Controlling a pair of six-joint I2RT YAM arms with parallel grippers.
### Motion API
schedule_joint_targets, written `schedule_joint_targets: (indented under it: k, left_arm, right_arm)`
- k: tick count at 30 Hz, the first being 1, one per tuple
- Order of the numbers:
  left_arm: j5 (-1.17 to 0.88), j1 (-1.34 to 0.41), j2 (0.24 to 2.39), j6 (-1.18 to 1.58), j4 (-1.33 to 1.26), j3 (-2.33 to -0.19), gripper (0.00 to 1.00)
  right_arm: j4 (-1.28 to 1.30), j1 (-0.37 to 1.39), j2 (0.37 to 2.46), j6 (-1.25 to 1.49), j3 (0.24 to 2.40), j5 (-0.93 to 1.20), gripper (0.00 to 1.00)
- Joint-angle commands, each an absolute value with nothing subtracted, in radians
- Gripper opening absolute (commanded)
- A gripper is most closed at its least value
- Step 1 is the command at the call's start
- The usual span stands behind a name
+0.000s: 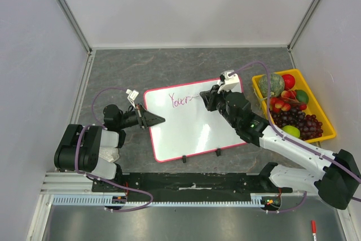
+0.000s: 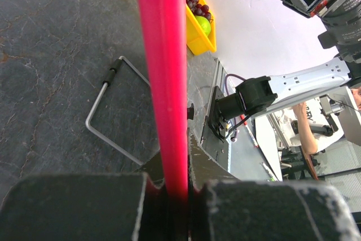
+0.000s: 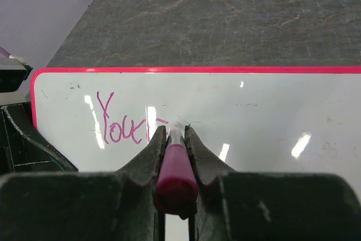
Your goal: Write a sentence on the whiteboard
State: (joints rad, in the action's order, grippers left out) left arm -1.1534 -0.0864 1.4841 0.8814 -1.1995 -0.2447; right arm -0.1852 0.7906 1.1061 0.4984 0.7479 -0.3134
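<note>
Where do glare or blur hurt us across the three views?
Right wrist: bright glare streaks on the whiteboard, some at the sentence; the marker in the right hand is soft. Left wrist: the whiteboard's pink rim fills the centre, blurred, clamped in the left hand. Top external: some glare on the whiteboard, sharp.

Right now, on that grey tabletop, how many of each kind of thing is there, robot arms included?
Robot arms: 2 (left arm, right arm)
Whiteboard: 1
Marker: 1, held in the right end effector
Yellow fruit bin: 1
Total: 5
</note>
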Motion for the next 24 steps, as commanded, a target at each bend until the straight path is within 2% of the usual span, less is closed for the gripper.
schedule_joint_targets:
  k: [1, 24]
  left_arm:
    - [-1.141, -0.089, 1.502, 0.788, -1.197, -0.233, 0.02]
    - [-1.143, -0.089, 1.505, 0.790, -1.200, -0.235, 0.02]
  right_arm:
    - [-0.163, 0.781, 1.131, 0.476, 0.787, -0.341, 0.00]
    - [-0.155, 0.781, 1.117, 0.489, 0.732, -0.219, 0.00]
